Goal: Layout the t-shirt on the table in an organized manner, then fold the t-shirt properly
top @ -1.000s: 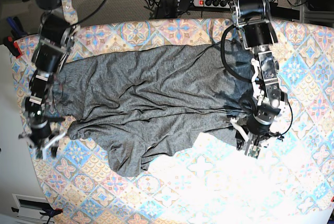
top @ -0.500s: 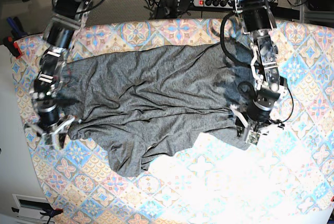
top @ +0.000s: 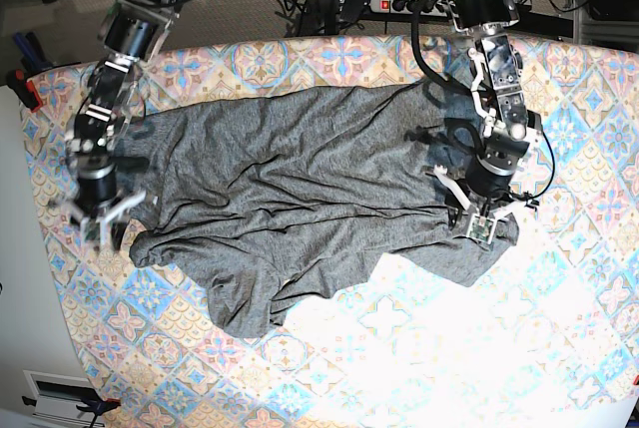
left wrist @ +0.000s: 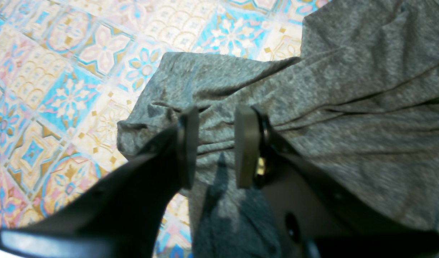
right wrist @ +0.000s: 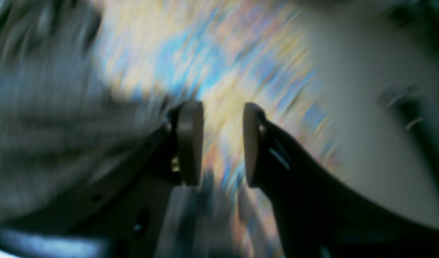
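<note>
Pastel diamond-tiled table (top: 589,99) carries crumpled heathered grey jersey t-shirt (top: 300,209) mid-surface, left gripper (left wrist: 216,147) angled down over its rumpled corner, right gripper (right wrist: 223,143) near table's edge, both jaws apart, nothing clamped.

Both arms were black and silver-grey, built of boxy jointed segments with white brackets near the wrists; black cables looped along the upper links. Left tool (left wrist: 216,147) had two matte black tapering fingers ending in flat grey-olive pads (left wrist: 245,147), small brass screw showing by one pad. Right tool (right wrist: 223,143) looked the same: black fingers, flat pads, brass fastener, view blurred.
</note>
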You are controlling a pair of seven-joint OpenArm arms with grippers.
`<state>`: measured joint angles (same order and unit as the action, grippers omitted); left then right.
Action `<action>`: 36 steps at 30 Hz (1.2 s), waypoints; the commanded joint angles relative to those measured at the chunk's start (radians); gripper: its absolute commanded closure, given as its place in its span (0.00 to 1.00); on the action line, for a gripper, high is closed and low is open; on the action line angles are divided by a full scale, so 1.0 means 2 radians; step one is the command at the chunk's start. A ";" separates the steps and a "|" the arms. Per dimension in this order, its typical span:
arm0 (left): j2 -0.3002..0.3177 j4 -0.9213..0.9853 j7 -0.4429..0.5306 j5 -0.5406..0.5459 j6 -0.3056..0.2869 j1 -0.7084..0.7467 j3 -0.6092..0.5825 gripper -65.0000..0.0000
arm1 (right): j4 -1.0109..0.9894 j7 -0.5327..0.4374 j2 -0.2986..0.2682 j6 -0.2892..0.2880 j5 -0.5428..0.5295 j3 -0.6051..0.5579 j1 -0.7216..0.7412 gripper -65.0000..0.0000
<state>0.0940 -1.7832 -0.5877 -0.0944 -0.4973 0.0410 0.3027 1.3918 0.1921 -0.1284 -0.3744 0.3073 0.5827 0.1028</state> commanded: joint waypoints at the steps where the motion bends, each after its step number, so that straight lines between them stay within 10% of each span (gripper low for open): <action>1: 0.000 -0.015 0.011 0.005 0.001 -0.002 -0.001 0.73 | 0.013 -0.013 0.002 -0.001 -0.007 0.000 -0.001 0.72; 36: -0.012 -0.039 0.011 0.005 0.000 0.116 -0.002 0.74 | 0.105 -0.017 0.075 -0.001 -0.008 0.033 -0.109 0.72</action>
<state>0.0708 -1.8446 -0.5877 -0.0910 -0.4988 0.2802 0.2996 1.5829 0.1818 0.0288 -0.3752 0.3000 0.6445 -0.1223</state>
